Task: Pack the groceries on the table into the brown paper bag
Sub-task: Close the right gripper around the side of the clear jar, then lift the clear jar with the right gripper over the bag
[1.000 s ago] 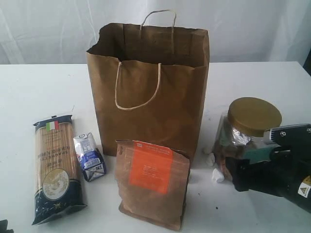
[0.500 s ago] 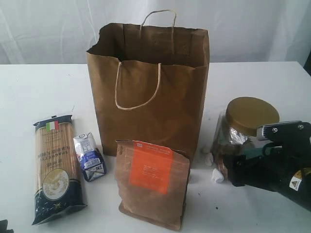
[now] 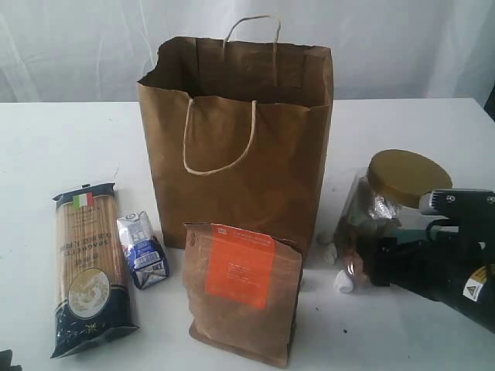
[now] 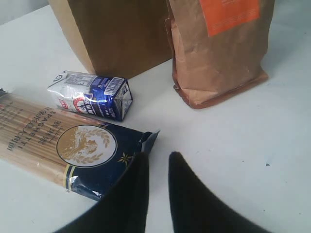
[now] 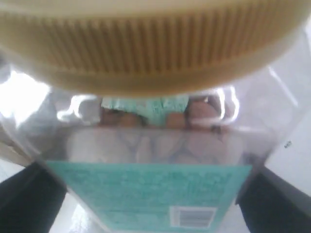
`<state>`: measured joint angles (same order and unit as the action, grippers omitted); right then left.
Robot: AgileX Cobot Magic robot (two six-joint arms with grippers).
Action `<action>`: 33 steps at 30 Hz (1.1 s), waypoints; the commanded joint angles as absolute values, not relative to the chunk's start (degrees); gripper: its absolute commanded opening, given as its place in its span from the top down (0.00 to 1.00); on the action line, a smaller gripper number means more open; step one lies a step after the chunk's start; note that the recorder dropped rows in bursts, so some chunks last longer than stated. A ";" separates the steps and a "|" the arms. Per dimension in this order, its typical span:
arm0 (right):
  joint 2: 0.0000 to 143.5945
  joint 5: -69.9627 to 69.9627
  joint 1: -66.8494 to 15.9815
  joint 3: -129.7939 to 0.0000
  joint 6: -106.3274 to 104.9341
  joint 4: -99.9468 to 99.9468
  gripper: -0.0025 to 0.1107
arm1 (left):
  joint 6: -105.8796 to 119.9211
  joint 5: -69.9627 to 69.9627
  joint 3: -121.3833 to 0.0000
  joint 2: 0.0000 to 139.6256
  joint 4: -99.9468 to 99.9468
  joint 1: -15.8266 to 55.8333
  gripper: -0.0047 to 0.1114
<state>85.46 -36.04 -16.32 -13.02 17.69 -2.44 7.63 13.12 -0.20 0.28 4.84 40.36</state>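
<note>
Two end effectors differ: the right end effector (image 3: pixel 363 267) straddles the tilted gold-lidded clear jar (image 3: pixel 379 209) right of the brown paper bag (image 3: pixel 240 139), fingers (image 5: pixel 29 199) spread at its sides; the left end effector (image 4: pixel 158 160), nearly pressed together, holds nothing near the blue spaghetti packet (image 4: pixel 63 145) on the tabletop (image 3: pixel 62 147)

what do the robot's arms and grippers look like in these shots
The right gripper is a bulky black assembly with a pale grey block on top and a small yellow-and-white warning sticker on its side. In its wrist view, dark fingers show at both lower corners. The left gripper shows two smooth, tapering black fingers. A black cable is visible on the right gripper.
</note>
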 commanded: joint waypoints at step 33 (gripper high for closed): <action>54.36 -30.26 -15.90 -16.68 2.87 8.57 0.98 | 7.70 13.38 0.00 0.00 5.03 40.71 0.78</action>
